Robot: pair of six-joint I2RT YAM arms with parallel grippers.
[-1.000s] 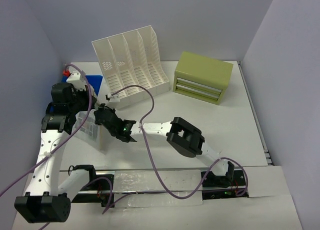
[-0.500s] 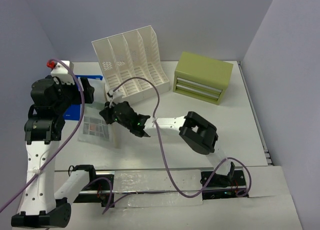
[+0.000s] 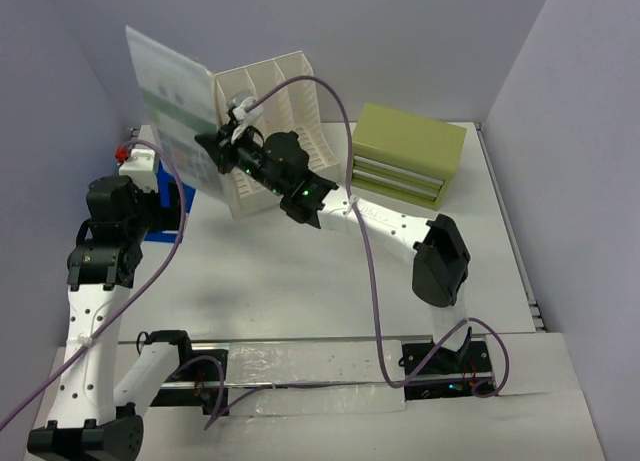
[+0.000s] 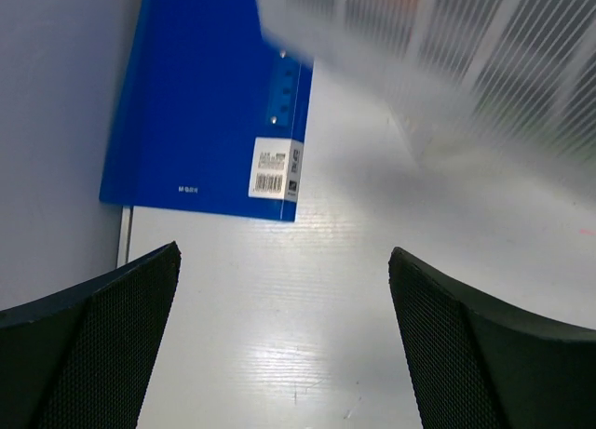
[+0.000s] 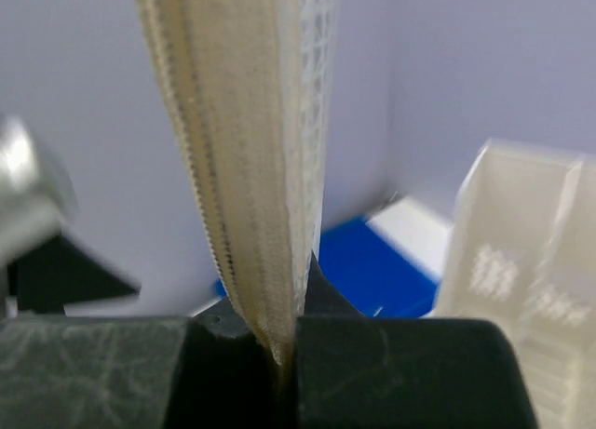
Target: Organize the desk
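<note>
Pouch (image 3: 170, 96), clear mesh document type, pinched tight at one edge by my right gripper (image 5: 282, 350) and held upright above the desk (image 3: 300, 281), clear of the file rack (image 3: 290, 111) at the far edge. On my left gripper (image 4: 284, 299) the fingers are spread wide over the desk's far-left corner, near the blue folder (image 4: 205, 103). Desk spans under both arms.

Left gripper (image 4: 284, 257) agape, right (image 5: 284, 341) seemingly clamped

Overhead above desk (image 3: 300, 281); wrist cams share blue folder (image 4: 205, 94).
</note>
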